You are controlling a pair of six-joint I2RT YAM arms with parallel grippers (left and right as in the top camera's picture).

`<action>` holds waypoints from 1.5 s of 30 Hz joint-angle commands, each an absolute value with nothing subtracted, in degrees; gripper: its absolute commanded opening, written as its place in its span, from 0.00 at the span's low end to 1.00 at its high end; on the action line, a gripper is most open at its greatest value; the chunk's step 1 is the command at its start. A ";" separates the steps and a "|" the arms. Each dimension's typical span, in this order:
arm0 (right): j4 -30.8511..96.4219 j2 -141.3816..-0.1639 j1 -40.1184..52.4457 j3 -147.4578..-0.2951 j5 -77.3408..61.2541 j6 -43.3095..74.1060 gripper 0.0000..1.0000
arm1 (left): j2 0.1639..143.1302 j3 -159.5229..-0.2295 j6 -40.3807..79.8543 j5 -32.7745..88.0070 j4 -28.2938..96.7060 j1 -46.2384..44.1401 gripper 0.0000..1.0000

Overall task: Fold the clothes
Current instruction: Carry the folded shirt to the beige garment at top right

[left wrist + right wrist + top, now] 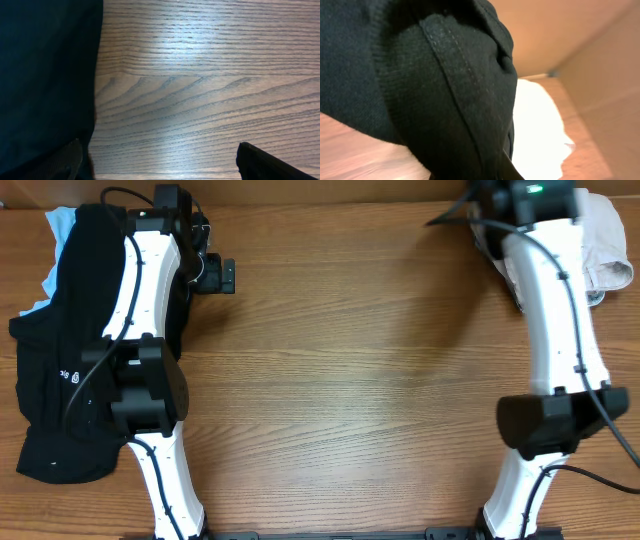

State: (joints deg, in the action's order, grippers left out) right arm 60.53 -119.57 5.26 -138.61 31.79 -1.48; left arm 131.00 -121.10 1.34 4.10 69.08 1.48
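Observation:
A pile of black clothes (pixel 60 370) with tiny white marks lies at the table's left edge, partly under my left arm. Its edge fills the left of the left wrist view (pixel 45 75). My left gripper (pixel 222 276) is open and empty just right of the pile, fingers wide apart over bare wood (pixel 160 157). My right gripper (pixel 480 216) is at the far right back, beyond the top edge of the overhead view. Black knit fabric with a stitched seam (pixel 445 90) covers its jaws and hangs in the air; a black tip (pixel 447 218) sticks out to the left.
A light blue garment (pixel 58 225) lies under the black pile at the back left. A beige-white garment (pixel 605 250) lies at the back right, also bright white in the right wrist view (pixel 537 130). A brown wall (pixel 600 65) stands close behind it.

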 commanded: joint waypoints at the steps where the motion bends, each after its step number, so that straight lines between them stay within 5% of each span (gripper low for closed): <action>1: 57.06 -118.69 -0.45 -139.90 32.97 -5.08 0.04 | 130.87 -120.77 1.93 4.54 68.69 1.04 1.00; 11: 47.70 -124.05 -11.94 -139.90 25.76 -19.07 0.04 | 130.87 -120.77 1.96 4.56 67.53 1.04 1.00; 22: 39.62 -131.11 -13.85 -139.90 22.61 -21.47 0.04 | 130.87 -120.77 3.01 4.51 66.74 1.04 1.00; 45: 47.46 -132.90 -13.78 -139.83 18.57 -25.36 0.04 | 130.87 -120.77 2.98 4.03 62.67 1.04 1.00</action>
